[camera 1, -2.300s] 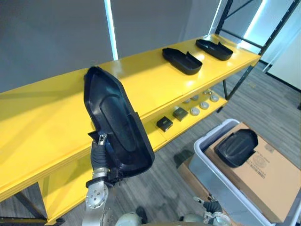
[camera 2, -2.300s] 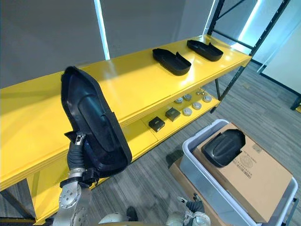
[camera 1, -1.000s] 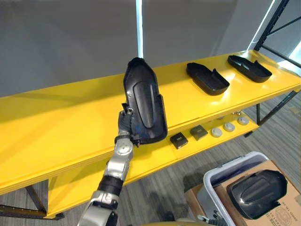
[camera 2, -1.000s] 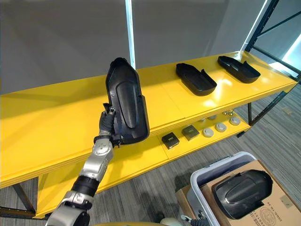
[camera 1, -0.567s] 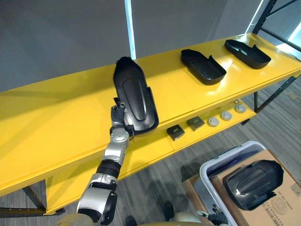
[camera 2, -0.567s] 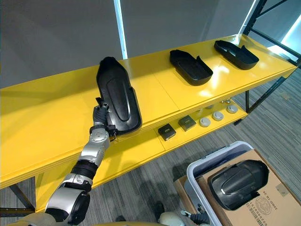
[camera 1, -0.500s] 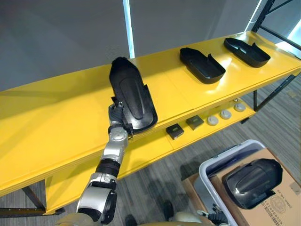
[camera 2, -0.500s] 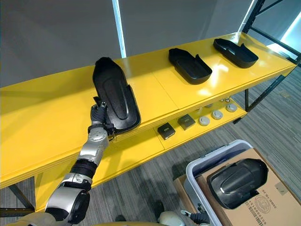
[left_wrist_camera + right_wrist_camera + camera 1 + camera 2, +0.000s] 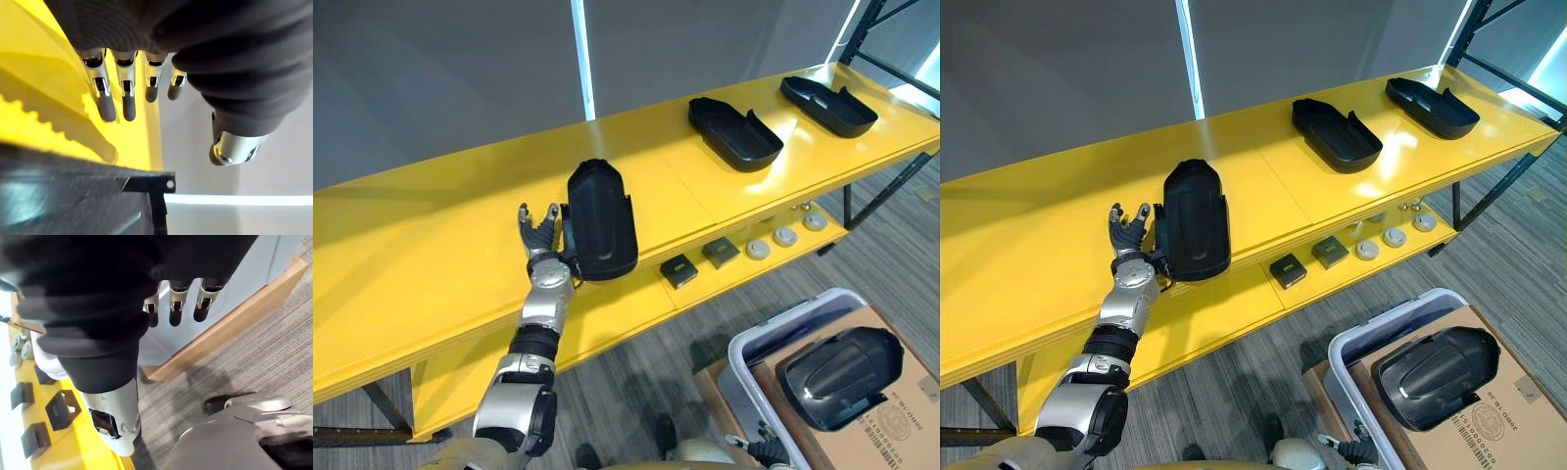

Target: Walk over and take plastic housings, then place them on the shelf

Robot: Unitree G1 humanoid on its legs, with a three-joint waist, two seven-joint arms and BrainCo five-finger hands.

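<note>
The left hand (image 9: 540, 235) sits left of centre in the left eye view, over the top board of the yellow shelf (image 9: 421, 264). Its fingers (image 9: 105, 95) are straight and spread, holding nothing. Just beside it, on its right in the frame, 1 black plastic housing (image 9: 602, 220) lies flat on the board with its long side running away from the camera. In the left wrist view the housing's edge (image 9: 73, 196) lies below the fingertips, with bare yellow board between them. I cannot tell whether the thumb side of the hand brushes the housing.

2 more housings rest on the same board, well apart from the first. 1 (image 9: 734, 132) is at upper right and the other (image 9: 829, 105) is near the top right corner; both lie with their hollow side up.

On the lower shelf board (image 9: 607, 318), right of centre, are 2 small dark blocks (image 9: 680, 270) and 3 round discs (image 9: 785, 236) in a row.

At lower right a grey bin (image 9: 754, 338) holds a cardboard box (image 9: 901, 431), and a 4th housing (image 9: 837, 364) lies on top of the box.

The right hand (image 9: 177, 306) hangs by the bin's wall with its fingers relaxed, empty.
</note>
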